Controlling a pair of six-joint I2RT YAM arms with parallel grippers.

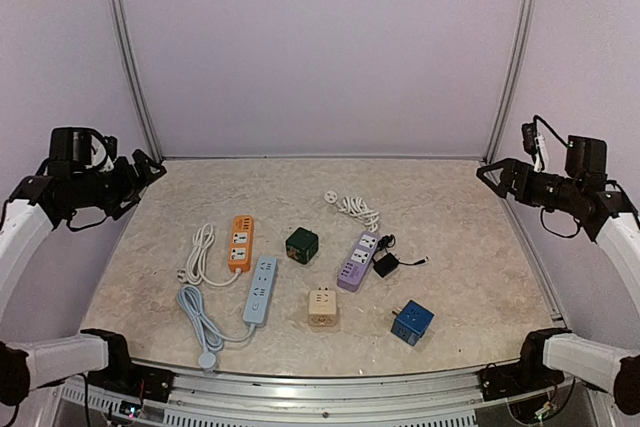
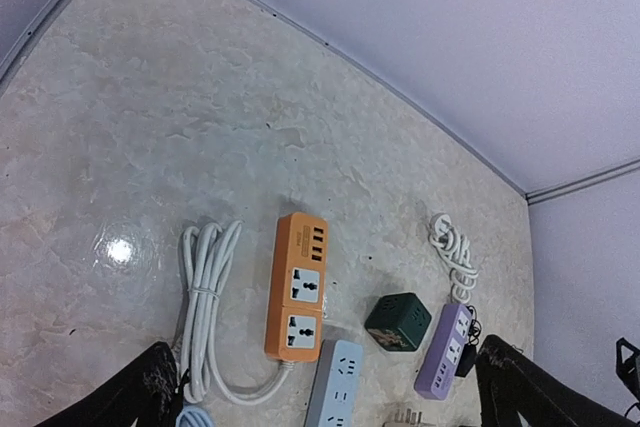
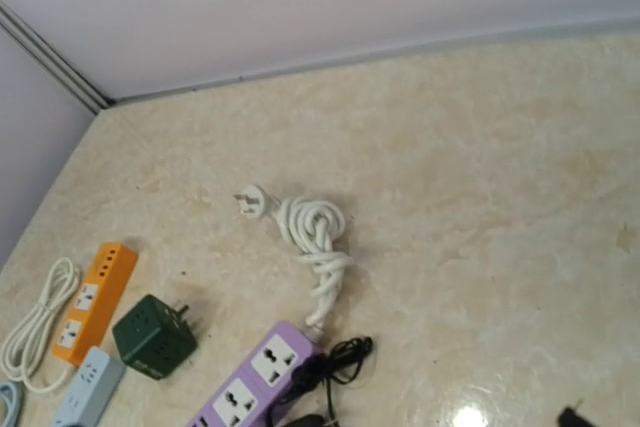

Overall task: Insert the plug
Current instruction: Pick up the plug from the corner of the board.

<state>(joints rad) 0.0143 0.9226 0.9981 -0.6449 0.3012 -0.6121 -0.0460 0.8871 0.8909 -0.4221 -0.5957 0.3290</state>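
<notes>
**Nothing gripped yet, and the risks are in target choice and strip hold-down**

Where things could go wrong, as I see it:
- It's unclear which plug is meant. There's a black adapter (image 1: 385,266) with a thin lead lying against the right side of the purple strip (image 1: 357,260), around mid-tabletop (image 1: 450,217). There's also a white plug (image 1: 330,197) on the end of the purple strip's own knotted cord, nearer the far edge. Picking the wrong one means a wasted cycle.
- None of the strips look fixed down. If the plug is pushed in with one arm only, the strip will likely skate or tip. The other arm should pin it.
- The adapter's lead is looped right at the strip. The loop could snag a finger or drag the adapter off line as it's lifted.
- I can't make out prong orientation from here, so a bad grasp angle would mean the prongs hit the socket face.
- The area is crowded. The green cube (image 1: 301,244), beige cube (image 1: 322,307) and blue cube (image 1: 411,322) sit near the purple strip, and the orange strip (image 1: 240,242) and pale blue strip (image 1: 260,290) lie toward the left. A wide approach could knock any of them.

Hands:
- The left gripper (image 1: 143,169) is up over the far-left corner with its jaws spread fully. It holds and touches nothing.
- The right gripper (image 1: 492,173) mirrors it over the far-right corner, also wide open and empty.
- Both are well apart from every plug.
</notes>
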